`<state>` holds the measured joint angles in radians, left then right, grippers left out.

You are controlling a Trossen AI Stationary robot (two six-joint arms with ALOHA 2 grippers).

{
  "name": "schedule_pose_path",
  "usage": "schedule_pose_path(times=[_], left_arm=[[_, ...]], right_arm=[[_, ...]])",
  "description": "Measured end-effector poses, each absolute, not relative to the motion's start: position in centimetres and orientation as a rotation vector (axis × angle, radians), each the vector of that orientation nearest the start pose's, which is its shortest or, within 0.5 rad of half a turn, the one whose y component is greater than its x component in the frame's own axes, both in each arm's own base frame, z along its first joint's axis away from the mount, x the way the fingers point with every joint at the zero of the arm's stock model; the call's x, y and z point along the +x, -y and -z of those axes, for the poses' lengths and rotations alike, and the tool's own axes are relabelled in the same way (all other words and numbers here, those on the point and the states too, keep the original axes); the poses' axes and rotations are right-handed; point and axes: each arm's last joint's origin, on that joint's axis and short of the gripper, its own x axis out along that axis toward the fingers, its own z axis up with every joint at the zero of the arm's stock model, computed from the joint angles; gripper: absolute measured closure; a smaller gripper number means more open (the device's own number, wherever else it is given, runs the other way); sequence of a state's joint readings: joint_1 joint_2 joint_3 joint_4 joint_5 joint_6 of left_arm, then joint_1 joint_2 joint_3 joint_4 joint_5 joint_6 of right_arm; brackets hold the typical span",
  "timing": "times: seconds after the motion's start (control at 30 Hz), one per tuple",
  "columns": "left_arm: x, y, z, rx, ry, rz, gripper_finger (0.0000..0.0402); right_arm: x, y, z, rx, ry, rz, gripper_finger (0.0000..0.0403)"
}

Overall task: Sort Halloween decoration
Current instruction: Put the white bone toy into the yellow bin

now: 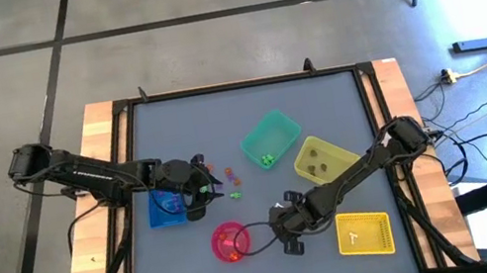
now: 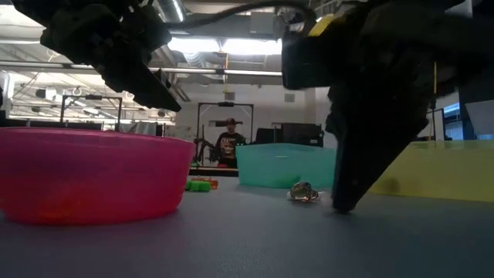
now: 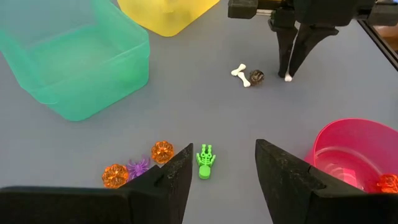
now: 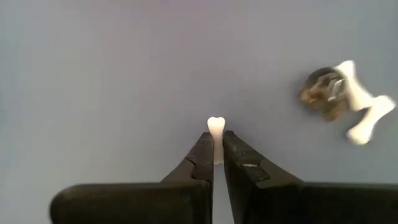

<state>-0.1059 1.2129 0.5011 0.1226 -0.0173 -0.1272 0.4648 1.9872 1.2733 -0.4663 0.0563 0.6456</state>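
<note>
Right pincer (image 4: 212,148) clamped on white bone (image 4: 215,127), bare tabletop (image 4: 112,81) around, second bone (image 4: 364,102) near.

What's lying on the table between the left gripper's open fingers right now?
A small green skeleton figure lies on the grey table just ahead of the gap of the left gripper, which stands open. The left wrist view shows it.

White bone (image 4: 215,127), green skeleton (image 3: 204,160), orange pumpkins (image 3: 162,151), purple spider (image 3: 137,167), pink bowl (image 3: 348,140), teal bin (image 3: 56,93)
</note>
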Motion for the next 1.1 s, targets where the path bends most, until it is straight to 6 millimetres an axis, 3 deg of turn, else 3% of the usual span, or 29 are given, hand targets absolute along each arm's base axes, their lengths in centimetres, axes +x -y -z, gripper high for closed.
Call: schedule_pose_path(times=[0.3,0.6,0.83,1.1], left_arm=[[23.1,2.4,-18.2,-0.087,-0.593,0.049,0.0245],[23.1,2.4,-18.2,-0.087,-0.593,0.049,0.0245],[23.1,2.4,-18.2,-0.087,-0.593,0.049,0.0245],[23.1,2.4,-18.2,-0.087,-0.593,0.049,0.0245]], right_arm=[[34.4,-17.4,-16.6,0.331,-1.175,-0.079,0.0386],[33.1,-17.3,-20.5,0.433,-1.179,-0.206,0.039],[29.3,-17.7,-22.4,0.442,-1.351,-0.124,0.0391],[24.5,-19.8,-23.7,0.456,-1.468,0.077,0.0391]])
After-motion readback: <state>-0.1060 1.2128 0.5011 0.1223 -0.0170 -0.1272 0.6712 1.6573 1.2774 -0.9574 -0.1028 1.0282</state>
